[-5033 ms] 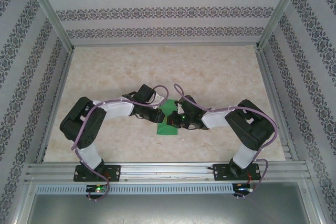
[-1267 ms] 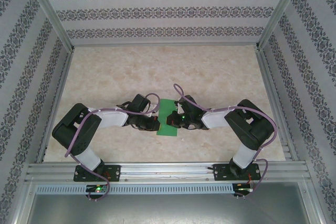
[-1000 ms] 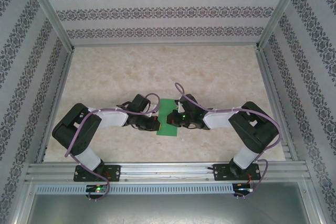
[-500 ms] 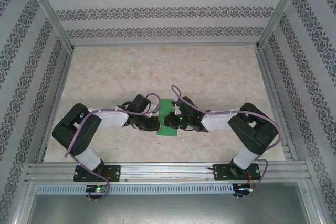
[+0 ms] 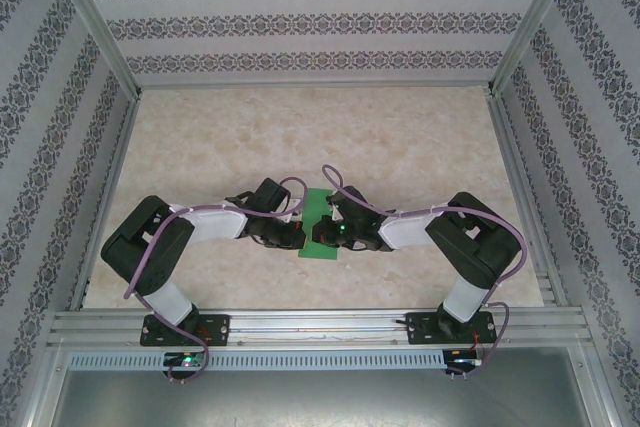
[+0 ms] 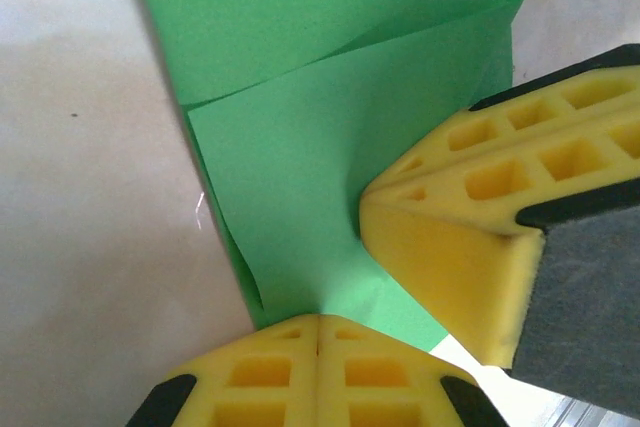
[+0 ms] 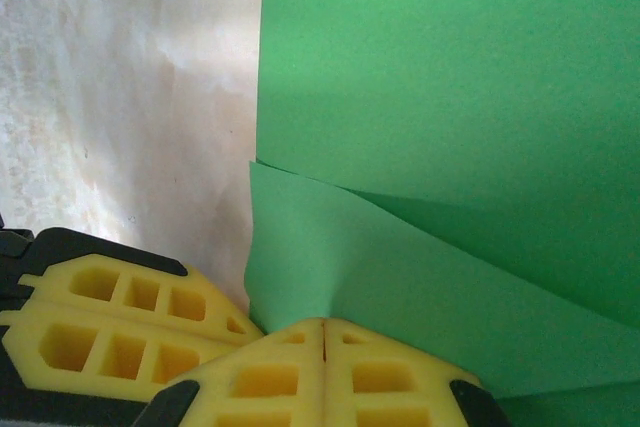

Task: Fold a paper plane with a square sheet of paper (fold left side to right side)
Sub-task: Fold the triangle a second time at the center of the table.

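Bearing down on the square sheet of paper (image 5: 320,205) with the left gripper (image 6: 318,332) and the right gripper (image 7: 325,335), tips coming in from opposite sides and almost meeting over the sheet's near end. Holding both sets of jaws drawn fully together, gripping nothing, apparently just pushing closed yellow tips onto the green surface to flatten a crease. Lying on the pale marbled table (image 5: 400,147), in its near half and roughly midway between the two arm bases, and appearing from above as a narrow green strip running away from the bases. Showing, up close, one layer already brought over another, its slanted edge crossing the lower layer and part of it bowing up slightly rather than sitting flat. Looking, on that evidence, like the side-to-side fold made and now being pressed home. Not yet resembling a plane: lacking any pointed nose or layered wings, leaving most of the folding ahead.
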`<state>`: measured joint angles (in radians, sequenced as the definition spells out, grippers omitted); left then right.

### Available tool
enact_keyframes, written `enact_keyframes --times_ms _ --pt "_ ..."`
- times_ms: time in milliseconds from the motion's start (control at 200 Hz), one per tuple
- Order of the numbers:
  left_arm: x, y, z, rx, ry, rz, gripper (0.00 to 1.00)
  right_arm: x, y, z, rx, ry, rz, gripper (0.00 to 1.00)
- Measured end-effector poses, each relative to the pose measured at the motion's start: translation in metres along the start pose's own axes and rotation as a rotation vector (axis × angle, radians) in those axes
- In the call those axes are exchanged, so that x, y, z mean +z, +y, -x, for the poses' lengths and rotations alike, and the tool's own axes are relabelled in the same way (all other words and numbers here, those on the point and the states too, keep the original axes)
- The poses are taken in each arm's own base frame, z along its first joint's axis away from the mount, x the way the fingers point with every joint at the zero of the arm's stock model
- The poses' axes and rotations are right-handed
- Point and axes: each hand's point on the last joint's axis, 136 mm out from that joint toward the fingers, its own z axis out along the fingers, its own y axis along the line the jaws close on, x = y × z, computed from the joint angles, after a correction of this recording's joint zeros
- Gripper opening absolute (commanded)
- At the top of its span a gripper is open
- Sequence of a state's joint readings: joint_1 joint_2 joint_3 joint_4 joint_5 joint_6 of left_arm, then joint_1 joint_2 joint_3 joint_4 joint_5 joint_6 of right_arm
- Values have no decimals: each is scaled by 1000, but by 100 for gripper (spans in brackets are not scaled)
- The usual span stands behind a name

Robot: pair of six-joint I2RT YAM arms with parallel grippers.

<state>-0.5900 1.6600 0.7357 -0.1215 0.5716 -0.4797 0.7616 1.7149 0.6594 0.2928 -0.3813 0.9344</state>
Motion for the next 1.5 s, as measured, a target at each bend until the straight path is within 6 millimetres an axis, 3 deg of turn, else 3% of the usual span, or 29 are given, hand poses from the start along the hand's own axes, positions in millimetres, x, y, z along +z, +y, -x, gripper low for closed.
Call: enact_keyframes --times_ms 355,984,1079,1244,1404,1504 --pt "3 -1 6 3 -6 -2 0 -6 -9 12 -9 -22 -17 0" --pt "4 -2 10 11 -23 -5 0 -46 -56 56 53 -119 -103 0" --pt "3 -2 10 12 -22 -6 0 -55 -52 58 48 -133 -105 0" --pt "3 -2 10 12 -24 -7 0 -66 -26 57 -2 -156 -55 0" --pt "3 -2 10 12 -23 -7 0 -52 -7 40 -23 -112 -13 0" --pt "3 -3 10 12 -24 -7 0 -38 -5 30 -21 -76 -6 0"
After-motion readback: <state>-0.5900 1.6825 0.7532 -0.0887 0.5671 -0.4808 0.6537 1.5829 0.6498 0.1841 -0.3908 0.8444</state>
